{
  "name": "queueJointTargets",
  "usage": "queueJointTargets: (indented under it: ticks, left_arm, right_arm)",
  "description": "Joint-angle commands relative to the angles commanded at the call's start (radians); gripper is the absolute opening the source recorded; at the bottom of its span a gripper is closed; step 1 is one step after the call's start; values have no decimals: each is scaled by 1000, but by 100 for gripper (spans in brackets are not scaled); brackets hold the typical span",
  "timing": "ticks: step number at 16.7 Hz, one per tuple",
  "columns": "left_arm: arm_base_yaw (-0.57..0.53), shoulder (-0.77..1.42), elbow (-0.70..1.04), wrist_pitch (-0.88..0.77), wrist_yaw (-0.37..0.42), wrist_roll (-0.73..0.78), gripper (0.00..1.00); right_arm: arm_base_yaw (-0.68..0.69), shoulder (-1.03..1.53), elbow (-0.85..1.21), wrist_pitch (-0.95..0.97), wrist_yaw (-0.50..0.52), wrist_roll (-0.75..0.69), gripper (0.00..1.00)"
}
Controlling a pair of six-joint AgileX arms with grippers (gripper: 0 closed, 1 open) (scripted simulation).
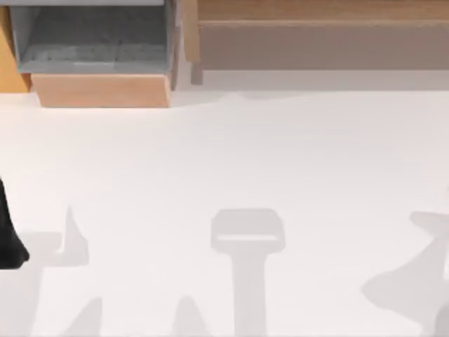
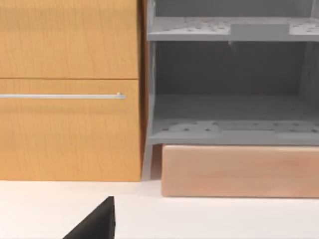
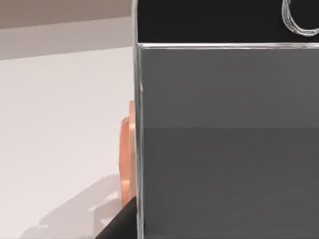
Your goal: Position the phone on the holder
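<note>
White tabletop (image 1: pixel 231 154) runs under all three views, with grey shadows across its near part in the top view. One phone (image 3: pixel 229 139) stands very close before the right wrist camera, grey screen under a black end band, silver rim down its edge; just behind that edge shows one orange-tan piece (image 3: pixel 126 159). Whether either gripper is wide or narrow cannot be told. Farther back, one grey shelf unit (image 1: pixel 91 38) sits on a pale wooden block (image 1: pixel 102 90), beside one wooden cabinet (image 2: pixel 70 89) with a single metal handle.
</note>
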Motion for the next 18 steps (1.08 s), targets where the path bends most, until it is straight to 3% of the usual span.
queueJointTargets:
  ticks: [8,18]
  left_arm:
    - [0,0,0,0,0,0,100]
    - [0,0,0,0,0,0,100]
  right_arm:
    - [-22,-31,-61,109,-127,-53,0]
    - [-2,-25,-70,131,-128,-55,0]
